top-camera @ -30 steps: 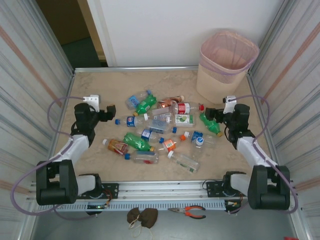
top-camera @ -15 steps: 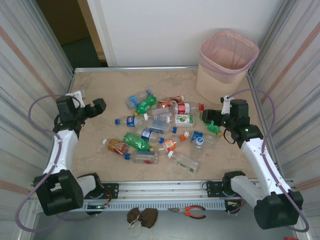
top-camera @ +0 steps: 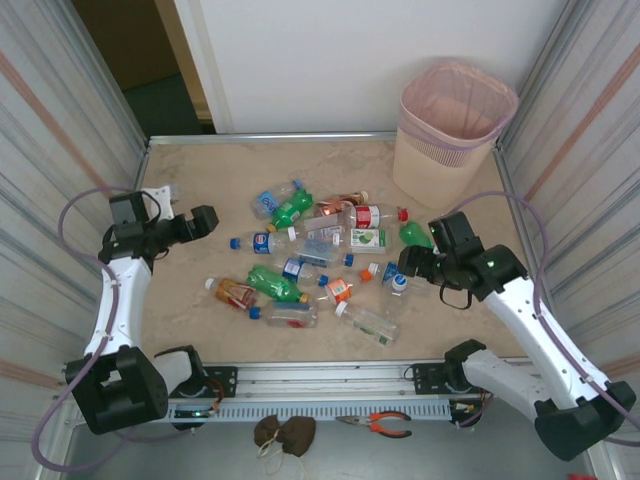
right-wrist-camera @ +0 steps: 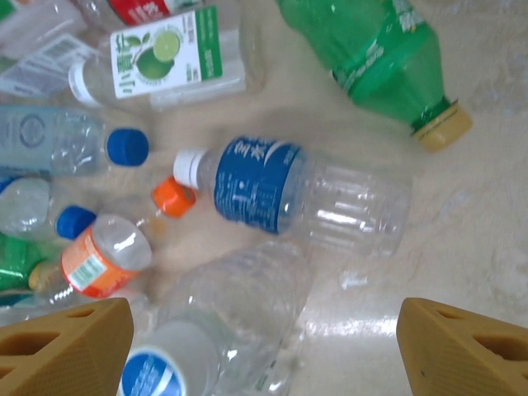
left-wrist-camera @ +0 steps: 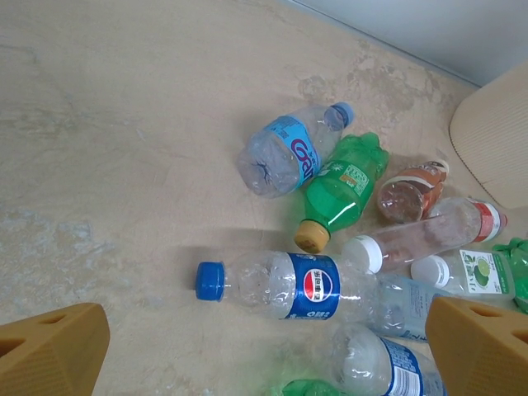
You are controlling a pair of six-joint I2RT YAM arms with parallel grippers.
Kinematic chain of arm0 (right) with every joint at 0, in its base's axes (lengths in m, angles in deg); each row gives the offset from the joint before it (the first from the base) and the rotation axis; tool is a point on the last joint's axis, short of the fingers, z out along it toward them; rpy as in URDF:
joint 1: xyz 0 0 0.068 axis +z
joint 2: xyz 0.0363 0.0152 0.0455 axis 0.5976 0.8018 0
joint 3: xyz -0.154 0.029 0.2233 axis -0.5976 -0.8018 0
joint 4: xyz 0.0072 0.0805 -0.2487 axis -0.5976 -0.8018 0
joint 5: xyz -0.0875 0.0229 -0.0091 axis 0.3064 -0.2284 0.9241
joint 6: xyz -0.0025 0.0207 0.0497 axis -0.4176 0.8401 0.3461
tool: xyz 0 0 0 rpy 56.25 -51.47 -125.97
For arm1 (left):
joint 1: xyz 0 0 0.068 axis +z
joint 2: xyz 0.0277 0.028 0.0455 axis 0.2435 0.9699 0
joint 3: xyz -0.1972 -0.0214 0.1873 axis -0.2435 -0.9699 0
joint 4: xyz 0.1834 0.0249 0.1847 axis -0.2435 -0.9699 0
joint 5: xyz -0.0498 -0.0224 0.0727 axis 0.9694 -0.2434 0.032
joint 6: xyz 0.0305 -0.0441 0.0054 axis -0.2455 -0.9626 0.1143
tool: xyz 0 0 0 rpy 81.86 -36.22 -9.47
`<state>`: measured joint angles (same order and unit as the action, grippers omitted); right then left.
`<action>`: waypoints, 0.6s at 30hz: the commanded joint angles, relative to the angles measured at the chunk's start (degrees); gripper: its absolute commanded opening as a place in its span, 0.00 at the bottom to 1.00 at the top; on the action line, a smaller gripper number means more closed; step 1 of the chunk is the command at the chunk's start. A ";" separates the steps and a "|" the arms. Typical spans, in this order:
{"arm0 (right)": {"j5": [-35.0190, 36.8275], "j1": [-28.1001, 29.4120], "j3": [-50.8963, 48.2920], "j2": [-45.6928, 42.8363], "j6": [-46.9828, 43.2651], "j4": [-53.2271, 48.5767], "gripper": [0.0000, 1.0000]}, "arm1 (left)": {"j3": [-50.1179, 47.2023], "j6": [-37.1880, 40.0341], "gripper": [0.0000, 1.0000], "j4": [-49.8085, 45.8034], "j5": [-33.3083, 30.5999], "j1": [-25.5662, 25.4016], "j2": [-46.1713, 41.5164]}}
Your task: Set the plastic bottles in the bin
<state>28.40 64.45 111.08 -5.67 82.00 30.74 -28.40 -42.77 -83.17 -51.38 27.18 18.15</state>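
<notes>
Left end effector (top-camera: 200, 222) hangs wide open over the desk (top-camera: 200, 170), gripping nothing. A blue-capped cola bottle (left-wrist-camera: 289, 286) lies just ahead, between its fingers. Right end effector (top-camera: 412, 262) is spread open and empty, with a blue-labelled water bottle (right-wrist-camera: 289, 198) just ahead among the plastic bottles (top-camera: 292, 209). The bin (top-camera: 455, 130) stands upright well beyond it.

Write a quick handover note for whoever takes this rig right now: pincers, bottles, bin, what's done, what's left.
Left pincer: open, empty, left of the plastic bottles.
Right pincer: open, empty, over a blue-labelled clear bottle.
Bottles: all scattered across the middle of the table.
Bin: far right corner, upright, no bottle visible inside.
Done: nothing evident. Left: every bottle into the bin.
</notes>
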 commanded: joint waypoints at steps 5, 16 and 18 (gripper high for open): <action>9.05 12.32 2.59 -0.92 11.10 -5.77 0.84 | -1.50 0.60 0.99 1.07 2.42 2.44 -1.93; 19.77 24.90 0.47 4.24 15.18 -2.90 0.87 | -2.45 0.61 0.99 1.97 1.72 3.89 -3.24; 20.66 25.75 -2.27 4.26 15.42 -0.08 0.87 | -2.36 0.56 0.99 1.94 1.79 4.22 -3.15</action>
<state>44.49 88.95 111.74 -1.45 95.12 28.31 -30.50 -42.59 -82.28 -50.40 30.45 15.66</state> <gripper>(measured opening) 0.874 0.987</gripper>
